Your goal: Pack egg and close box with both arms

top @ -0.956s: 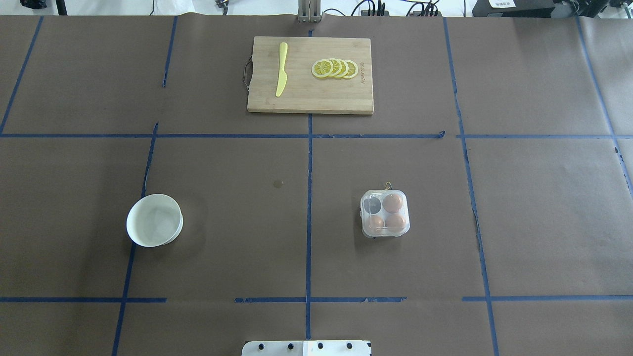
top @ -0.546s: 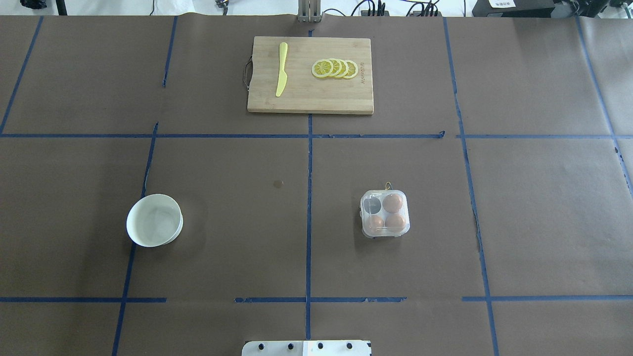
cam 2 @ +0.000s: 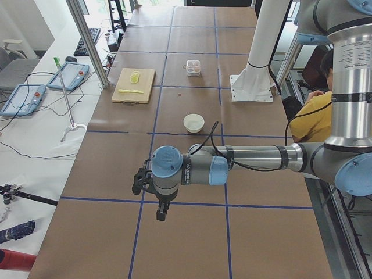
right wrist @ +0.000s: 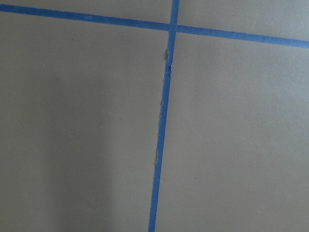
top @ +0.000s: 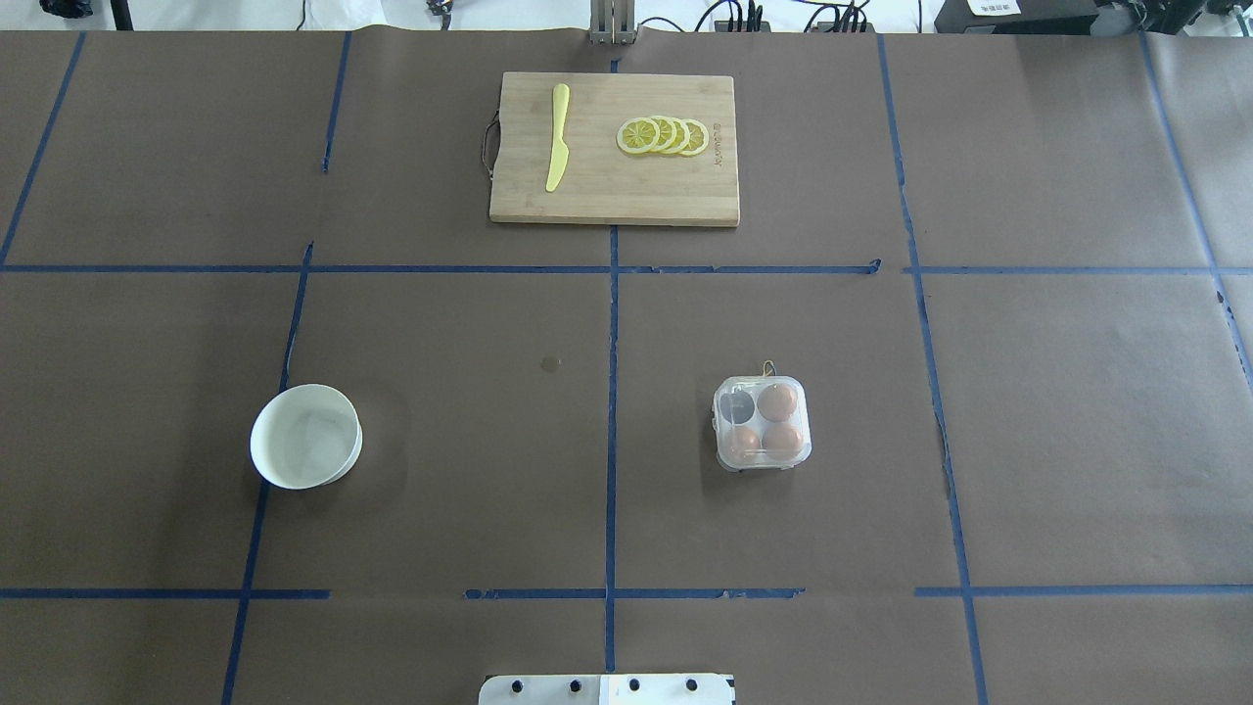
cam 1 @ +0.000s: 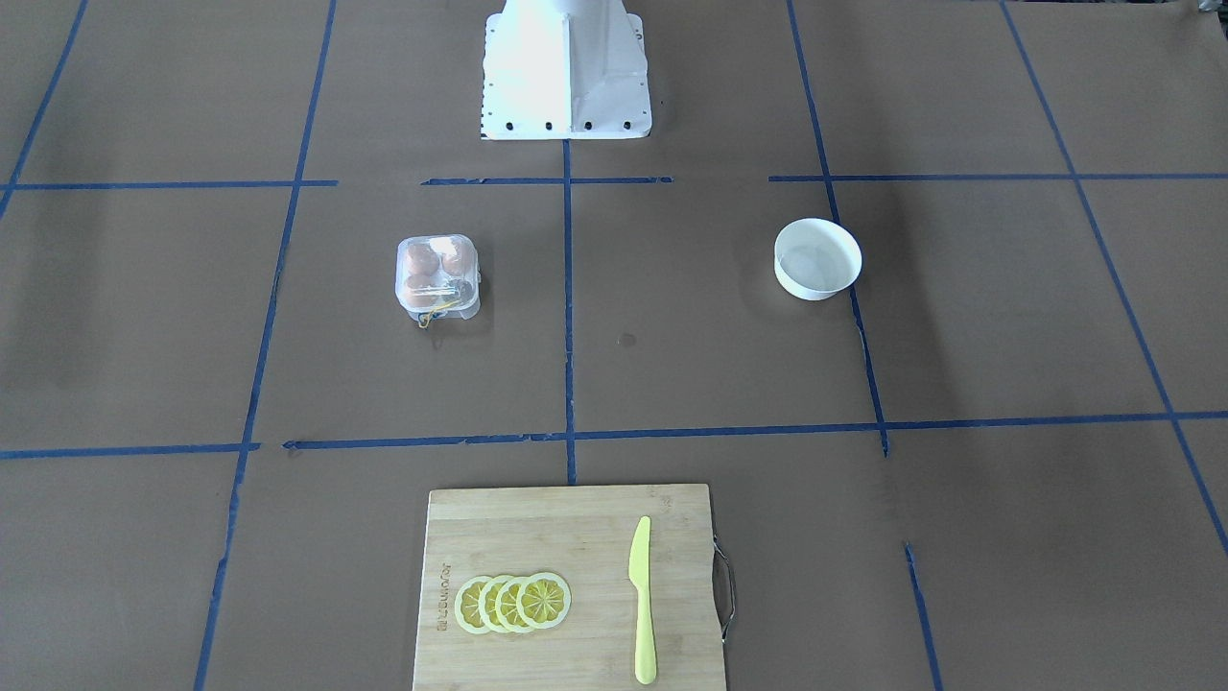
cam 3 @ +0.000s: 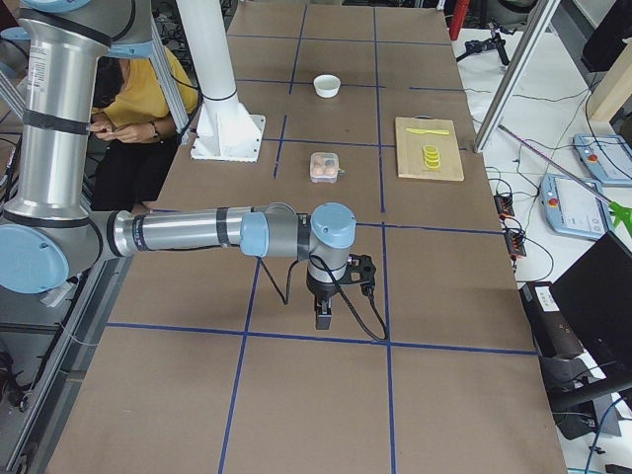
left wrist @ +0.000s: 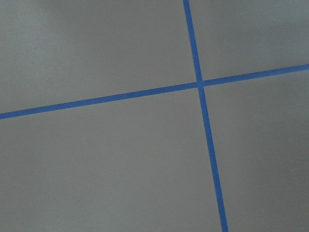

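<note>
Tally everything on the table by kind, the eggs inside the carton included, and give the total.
Eggs: 3
Egg box: 1
White bowl: 1
Cutting board: 1
Yellow knife: 1
Lemon slices: 4
Total: 11

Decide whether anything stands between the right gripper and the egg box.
Nothing visible does. Only bare table lies between the right gripper and the box; the cutting board sits off to one side.
</note>
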{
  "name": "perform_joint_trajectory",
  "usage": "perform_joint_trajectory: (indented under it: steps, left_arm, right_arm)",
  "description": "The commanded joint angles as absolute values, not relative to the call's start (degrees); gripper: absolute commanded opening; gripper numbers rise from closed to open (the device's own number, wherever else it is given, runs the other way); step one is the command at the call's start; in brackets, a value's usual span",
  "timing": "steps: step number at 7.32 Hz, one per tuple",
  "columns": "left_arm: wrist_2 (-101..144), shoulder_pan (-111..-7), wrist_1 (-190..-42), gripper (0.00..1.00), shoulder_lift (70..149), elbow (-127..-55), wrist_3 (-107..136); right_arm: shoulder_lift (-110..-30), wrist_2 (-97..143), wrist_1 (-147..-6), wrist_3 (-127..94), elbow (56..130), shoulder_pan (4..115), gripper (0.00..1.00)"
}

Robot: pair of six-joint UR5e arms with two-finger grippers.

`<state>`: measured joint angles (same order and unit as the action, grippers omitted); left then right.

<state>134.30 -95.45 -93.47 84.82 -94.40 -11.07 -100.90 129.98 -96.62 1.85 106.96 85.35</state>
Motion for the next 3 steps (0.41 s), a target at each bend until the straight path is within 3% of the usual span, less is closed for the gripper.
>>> perform_joint_trajectory:
  steps: [1,3]
  left_arm:
    - [134.30,-95.45,-93.43,1.00,84.29,-94.39,-11.07]
    - [134.30,-95.45,-93.43,1.00,84.29,-94.39,-11.07]
  right_arm:
    - [-100.90,130.60,-96.68,1.85,106.96,85.08,1.00]
    - [-100.90,130.61,-96.59,1.85,106.96,84.82,1.00]
